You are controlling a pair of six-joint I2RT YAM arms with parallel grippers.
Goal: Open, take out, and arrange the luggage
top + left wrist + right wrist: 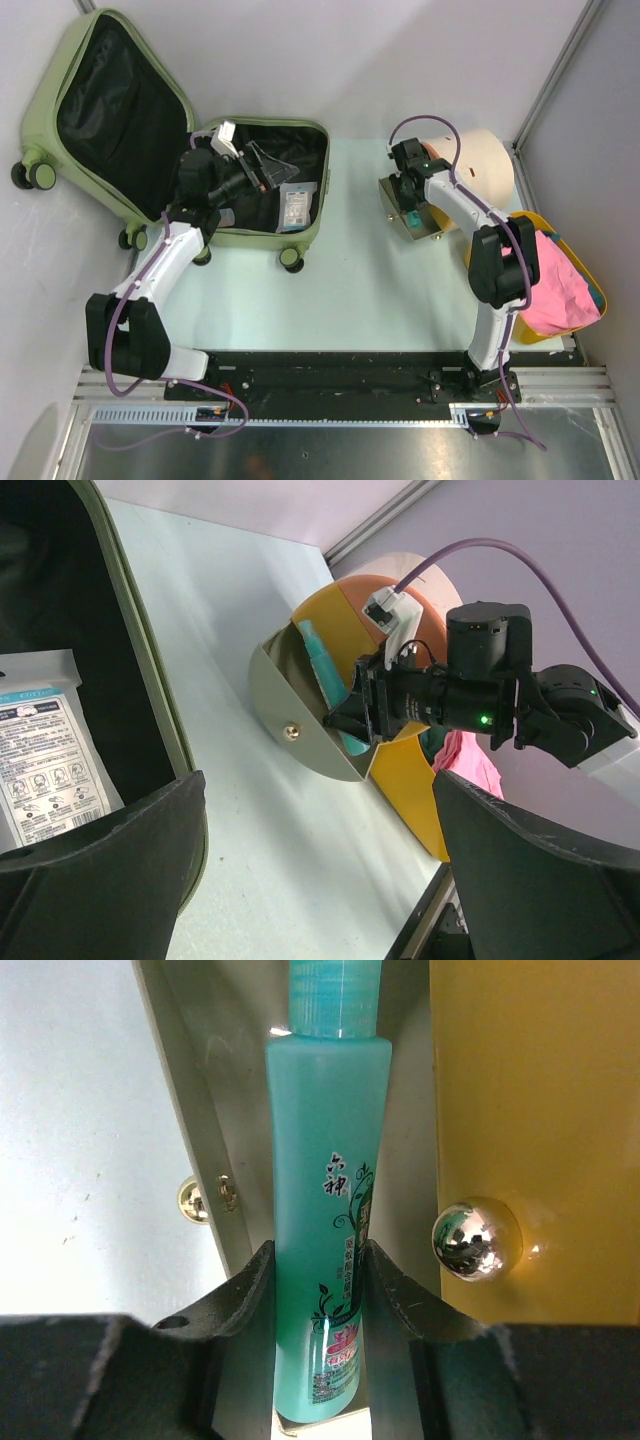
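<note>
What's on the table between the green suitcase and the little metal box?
Nothing at all. The strip of pale table between the suitcase and the metal box is bare. The top view shows it best.

Light was bright, even | soft shadows lay beside suitcase (pixel 40 110) | chrome ball (pixel 477 1238) glared | wrist-view foregrounds were blurred

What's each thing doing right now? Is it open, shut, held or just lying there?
Pale sage-green hard-shell suitcase: open, lid leaning back.
Left gripper: open, holding nothing.
Teal plastic bottle: gripped, cap on.
Right gripper: shut on that bottle.
White flat packet: lying inside the suitcase.
Yellow plastic basket: holding pink cloth.
</note>
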